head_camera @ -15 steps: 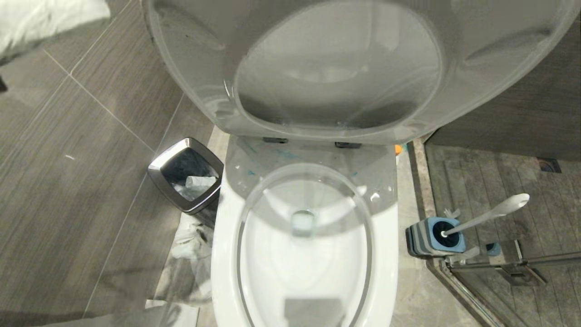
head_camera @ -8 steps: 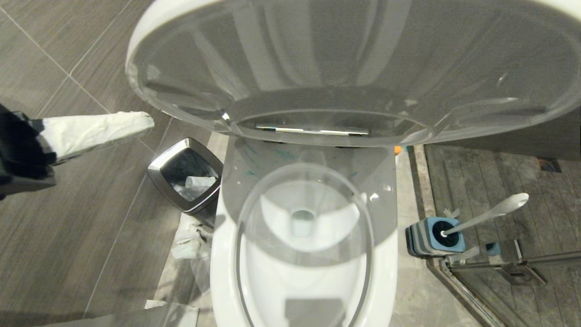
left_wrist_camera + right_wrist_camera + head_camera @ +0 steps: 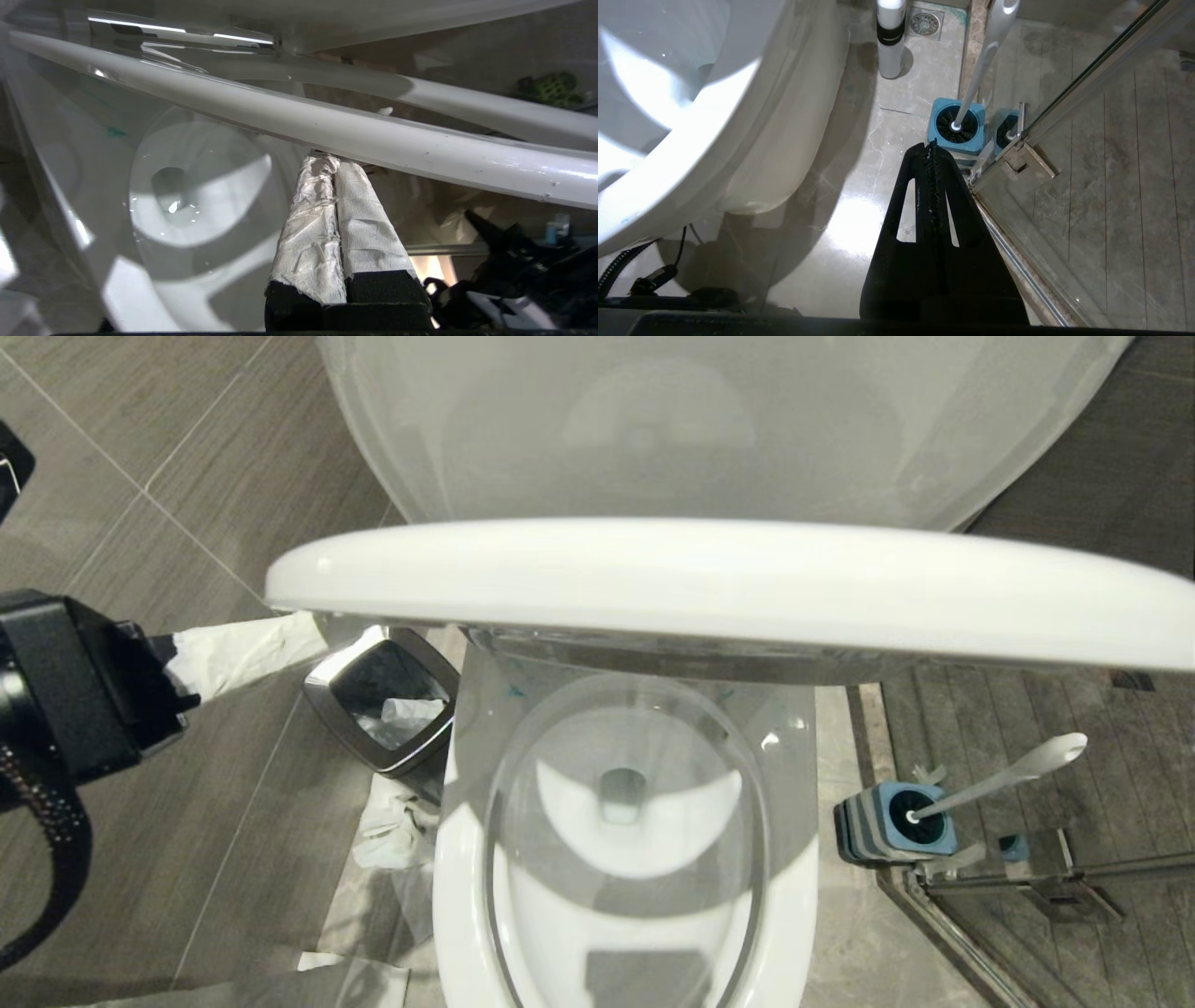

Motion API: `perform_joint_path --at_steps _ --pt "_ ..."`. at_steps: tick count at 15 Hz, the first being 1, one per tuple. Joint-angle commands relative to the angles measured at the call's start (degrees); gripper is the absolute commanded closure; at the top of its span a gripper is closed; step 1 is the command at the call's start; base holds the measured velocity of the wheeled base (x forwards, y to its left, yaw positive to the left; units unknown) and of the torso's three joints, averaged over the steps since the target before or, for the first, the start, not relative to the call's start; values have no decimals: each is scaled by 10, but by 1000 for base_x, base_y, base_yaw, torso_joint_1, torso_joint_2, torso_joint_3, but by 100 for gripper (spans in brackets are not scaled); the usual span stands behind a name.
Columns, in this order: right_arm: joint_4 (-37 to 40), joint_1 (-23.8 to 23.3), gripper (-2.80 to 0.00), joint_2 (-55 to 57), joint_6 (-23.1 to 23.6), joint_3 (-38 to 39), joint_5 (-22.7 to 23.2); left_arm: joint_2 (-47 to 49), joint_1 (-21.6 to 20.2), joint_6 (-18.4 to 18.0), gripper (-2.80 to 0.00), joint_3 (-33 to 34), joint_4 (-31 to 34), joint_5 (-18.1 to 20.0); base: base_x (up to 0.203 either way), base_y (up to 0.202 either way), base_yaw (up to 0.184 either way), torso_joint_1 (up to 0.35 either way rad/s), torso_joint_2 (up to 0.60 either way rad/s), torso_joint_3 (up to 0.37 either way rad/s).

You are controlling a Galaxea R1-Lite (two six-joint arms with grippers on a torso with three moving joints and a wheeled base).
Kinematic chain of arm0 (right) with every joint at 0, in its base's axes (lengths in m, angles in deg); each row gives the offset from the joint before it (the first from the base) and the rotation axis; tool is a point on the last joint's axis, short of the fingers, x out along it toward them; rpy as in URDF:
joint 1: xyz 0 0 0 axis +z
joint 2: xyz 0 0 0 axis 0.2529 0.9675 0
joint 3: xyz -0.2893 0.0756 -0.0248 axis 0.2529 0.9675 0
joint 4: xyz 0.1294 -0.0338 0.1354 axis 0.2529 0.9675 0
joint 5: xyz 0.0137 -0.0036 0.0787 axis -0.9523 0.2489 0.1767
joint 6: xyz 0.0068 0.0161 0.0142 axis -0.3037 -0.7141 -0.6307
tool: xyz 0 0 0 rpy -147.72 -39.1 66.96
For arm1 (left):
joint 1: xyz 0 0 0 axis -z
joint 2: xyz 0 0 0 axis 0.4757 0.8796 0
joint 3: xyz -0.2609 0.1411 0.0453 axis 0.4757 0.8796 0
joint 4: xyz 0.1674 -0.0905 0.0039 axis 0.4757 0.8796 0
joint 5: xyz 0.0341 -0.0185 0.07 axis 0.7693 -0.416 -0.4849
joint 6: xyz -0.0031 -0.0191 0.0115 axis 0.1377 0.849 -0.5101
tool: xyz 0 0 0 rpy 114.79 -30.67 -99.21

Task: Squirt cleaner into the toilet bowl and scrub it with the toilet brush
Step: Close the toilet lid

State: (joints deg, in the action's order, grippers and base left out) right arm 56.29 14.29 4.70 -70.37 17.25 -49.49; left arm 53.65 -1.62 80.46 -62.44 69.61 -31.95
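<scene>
Since the earlier frame your toilet seat has been swinging down from near upright, and now it is still tilted steeply up, edge-on in the head view, with the lid standing behind it. You are bringing the left gripper in from the robot's left; its paper-wrapped fingers are pressed together with nothing between them, and their tips are meeting the underside of the seat's rim. Whether they are actually touching or just beneath it you cannot tell.

Beyond and below those jaws the toilet bowl is lying open, with faint turquoise streaks of cleaner on its back ledge. Just under the left fingers the steel-rimmed bin is standing beside the bowl, with crumpled paper on the floor next to it.

You are keeping the right gripper low at the bowl's other side, jaws closed flat on each other and holding nothing. Just ahead of those tips the toilet brush is resting in its blue holder, untouched, against the glass shower door. A white bottle with a black band is standing farther ahead on the floor.
</scene>
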Motion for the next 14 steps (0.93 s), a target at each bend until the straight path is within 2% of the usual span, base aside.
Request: perform_joint_path --at_steps 1,2,14 --pt "0 0 0 0 0 7 0 9 -1 -30 0 3 1 3 0 0 0 12 -2 99" --pt "0 0 0 0 0 7 0 15 -1 -42 0 3 0 4 0 0 0 7 1 142" --pt "0 0 0 0 0 7 0 10 -5 -42 0 1 -2 1 0 0 0 4 2 199"
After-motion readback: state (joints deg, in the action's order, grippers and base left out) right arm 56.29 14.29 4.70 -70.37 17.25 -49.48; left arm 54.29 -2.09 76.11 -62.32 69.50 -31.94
